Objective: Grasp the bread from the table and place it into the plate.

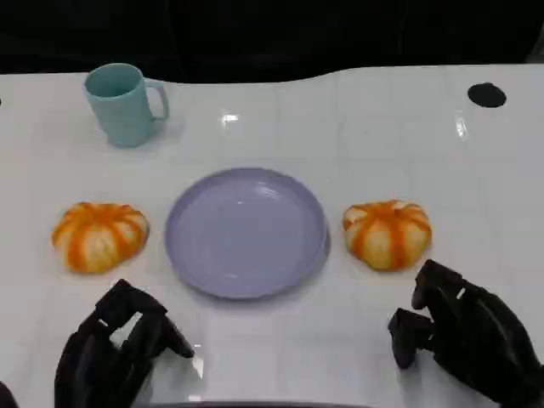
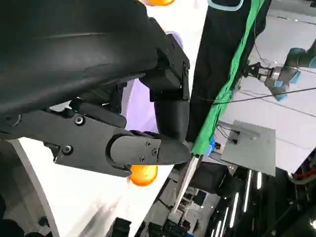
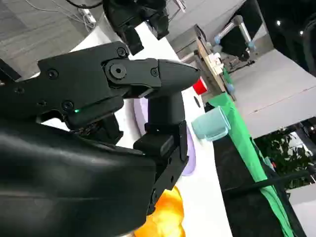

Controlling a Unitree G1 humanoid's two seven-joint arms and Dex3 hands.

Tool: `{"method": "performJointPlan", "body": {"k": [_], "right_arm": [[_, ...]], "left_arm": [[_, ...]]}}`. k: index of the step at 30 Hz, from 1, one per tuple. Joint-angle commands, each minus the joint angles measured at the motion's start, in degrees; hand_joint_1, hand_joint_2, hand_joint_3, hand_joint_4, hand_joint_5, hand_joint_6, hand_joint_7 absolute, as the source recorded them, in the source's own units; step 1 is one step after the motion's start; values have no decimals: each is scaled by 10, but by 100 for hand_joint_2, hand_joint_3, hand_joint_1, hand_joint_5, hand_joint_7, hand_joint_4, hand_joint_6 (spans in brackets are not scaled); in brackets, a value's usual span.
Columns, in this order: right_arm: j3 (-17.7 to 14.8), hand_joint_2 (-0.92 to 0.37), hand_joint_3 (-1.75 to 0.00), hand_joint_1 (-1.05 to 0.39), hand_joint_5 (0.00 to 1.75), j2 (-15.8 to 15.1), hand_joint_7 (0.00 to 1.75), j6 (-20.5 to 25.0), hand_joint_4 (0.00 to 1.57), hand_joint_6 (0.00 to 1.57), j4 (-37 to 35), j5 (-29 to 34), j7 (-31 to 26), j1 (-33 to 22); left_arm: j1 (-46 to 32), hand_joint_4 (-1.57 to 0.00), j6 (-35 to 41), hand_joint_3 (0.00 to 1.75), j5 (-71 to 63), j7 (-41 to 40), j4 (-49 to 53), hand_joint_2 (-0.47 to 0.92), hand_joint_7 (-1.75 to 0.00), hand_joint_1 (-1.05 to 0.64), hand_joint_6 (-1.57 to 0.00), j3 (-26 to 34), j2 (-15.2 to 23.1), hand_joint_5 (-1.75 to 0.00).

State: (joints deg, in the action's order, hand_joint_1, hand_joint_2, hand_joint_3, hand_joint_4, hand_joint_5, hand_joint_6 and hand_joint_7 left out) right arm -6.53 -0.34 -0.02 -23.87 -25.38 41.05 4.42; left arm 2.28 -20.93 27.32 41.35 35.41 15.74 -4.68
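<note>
White table: glossy tiled-looking top, fills most of head view, dark background at far edge.
Plate: lavender, round, shallow, centre of table, nothing in it; lavender edge also visible past the fingers in left wrist view and right wrist view.
Right hand: black, near right corner, low over the table, just near of the right bread; not touching it, small gap between. Fingers curled shut, holding nothing. Right wrist view shows the same hand, fingers closed, nothing between them.
Left hand: black, near left corner, near of the left bread, clear gap to it. Fingers closed, holding nothing. Left wrist view: fingers closed, nothing gripped.
Left bread: orange with pale stripes, pumpkin-like round bun, on the table left of plate, near the rim but not touching. Orange bit shows beyond the fingers in left wrist view.
Right bread: same orange striped look, on the table right of plate, just beside the rim, not in plate. Orange patch close to the hand in right wrist view.
Mug: teal, upright, handle to the right, far left of table, well apart from plate; also in right wrist view.
Black disc: small, dark, flat, far right of table.
</note>
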Motion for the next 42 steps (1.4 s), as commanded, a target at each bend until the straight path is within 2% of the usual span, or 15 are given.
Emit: {"method": "performJointPlan", "body": {"k": [1, 35, 38, 40, 42], "right_arm": [[-7, -92, -38, -49, 175, -8, 175, -6, 87, 63, 2, -1, 0, 2], [-8, -92, -38, -50, 175, -5, 175, -22, 86, 63, -12, 1, -2, 10], [-7, -92, -38, -50, 175, -6, 175, -37, 86, 63, -7, 9, -9, 10], [-2, -92, -37, -49, 175, -9, 175, -69, 83, 60, 1, 37, -30, 8], [5, -92, -37, -50, 175, -18, 174, -128, 78, 56, 3, 79, -46, 10]], "left_arm": [[-2, -61, -4, 26, -3, -9, -1, 92, -151, -56, -51, 2, 7, -175], [4, -61, -1, 24, 7, 0, 7, 92, -153, -54, -49, 8, 7, -175], [2, -61, -3, 24, 2, -4, 6, 92, -152, -54, -49, 6, 6, -175], [3, -61, -4, 25, -2, -6, 6, 92, -152, -55, -49, 4, 8, -175], [3, -61, -3, 25, -4, -8, 4, 92, -152, -55, -50, 3, 8, -175]]}}
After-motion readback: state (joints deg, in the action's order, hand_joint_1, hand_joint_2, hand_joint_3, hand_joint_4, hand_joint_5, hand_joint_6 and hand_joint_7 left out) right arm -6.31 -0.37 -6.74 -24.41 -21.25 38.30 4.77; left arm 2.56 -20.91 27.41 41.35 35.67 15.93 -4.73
